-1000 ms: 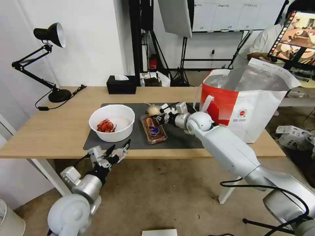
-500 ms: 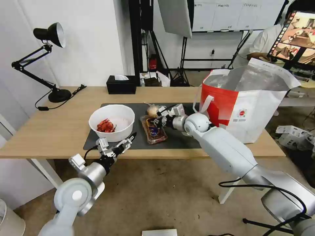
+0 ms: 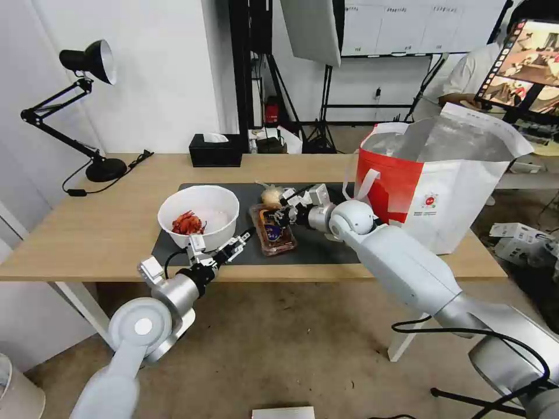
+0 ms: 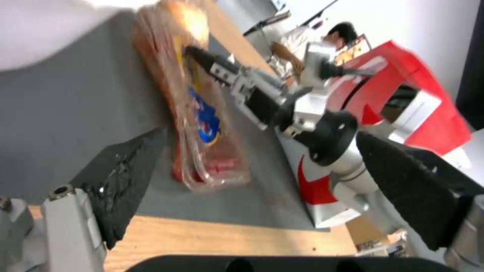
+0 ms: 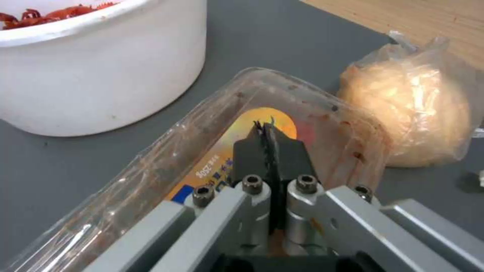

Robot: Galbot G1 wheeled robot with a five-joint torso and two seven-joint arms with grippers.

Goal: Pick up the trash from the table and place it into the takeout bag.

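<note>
The right gripper (image 5: 266, 133) hangs over the plastic tray (image 3: 272, 230) on the counter's (image 3: 87, 233) mat, jaws together; it should open before gripping. The left gripper (image 3: 234, 249), jaws apart, nears the tray's end.

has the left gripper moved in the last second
Yes. The left gripper, open, has moved level in over the mat's near edge, closer to the bowl and tray.

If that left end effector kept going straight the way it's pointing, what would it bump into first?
Most likely the clear plastic tray: it lies straight ahead between the open fingers of the left end effector. The right end effector sits farther along that line, though depth is hard to judge.
</note>
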